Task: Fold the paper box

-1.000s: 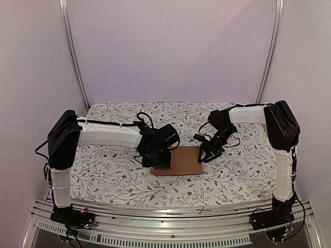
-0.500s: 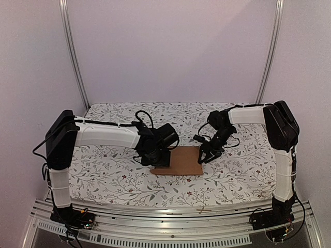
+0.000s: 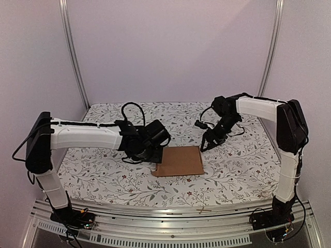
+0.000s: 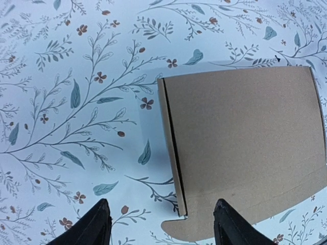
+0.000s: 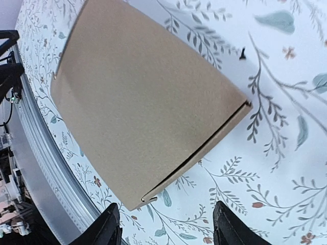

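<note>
While the paper box (image 3: 178, 161) lies flat on the desk (image 3: 103, 175) seen from above, both arms flank it. Left wrist: left jaws wide, empty, above its left edge, where we fear 1 loose tab (image 4: 176, 230) could snag. Right wrist: right jaws wide, empty; a nudge might slide it.

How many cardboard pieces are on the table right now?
1: the paper box lies flat near the middle of the table. No others show in any view.
</note>
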`<state>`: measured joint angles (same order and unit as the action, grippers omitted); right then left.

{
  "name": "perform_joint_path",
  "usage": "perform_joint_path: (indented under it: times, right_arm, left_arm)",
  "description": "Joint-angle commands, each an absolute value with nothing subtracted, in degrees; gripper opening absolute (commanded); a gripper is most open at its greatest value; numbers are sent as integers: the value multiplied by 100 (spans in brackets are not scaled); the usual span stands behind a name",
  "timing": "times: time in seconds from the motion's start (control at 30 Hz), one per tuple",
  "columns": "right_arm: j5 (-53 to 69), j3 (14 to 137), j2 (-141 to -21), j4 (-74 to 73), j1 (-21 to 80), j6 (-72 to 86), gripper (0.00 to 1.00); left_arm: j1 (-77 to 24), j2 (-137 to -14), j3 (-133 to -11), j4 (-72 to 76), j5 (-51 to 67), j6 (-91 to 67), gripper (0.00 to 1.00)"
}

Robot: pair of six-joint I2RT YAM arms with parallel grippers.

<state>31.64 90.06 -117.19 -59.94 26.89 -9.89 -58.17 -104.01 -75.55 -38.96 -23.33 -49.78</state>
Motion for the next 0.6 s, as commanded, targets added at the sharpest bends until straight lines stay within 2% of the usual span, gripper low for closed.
perform_joint_path:
  times: [0.0,0.17,0.33,0.57]
  right_arm:
    - [2781,9764,-11264,-6229,2652,-2003,60]
    - [2406,10619,-11903,-6186,2763,-2610,61]
    - [2133,11225,-12846,-6053,2909,-2664,61]
    - [2628,10899,-13183,-6053,2940,-2432,60]
  left_arm:
    - [-6284,-9852,-7157,-3844,-2723,-5167,68]
    - [-6847,-9625,-6858,-3431,-2710,-4971,68]
    - [-6864,-9778,-6610,-3059,-2650,-5208,70]
    - [-6708,-10262,-6914,-3222,-2662,-5328,76]
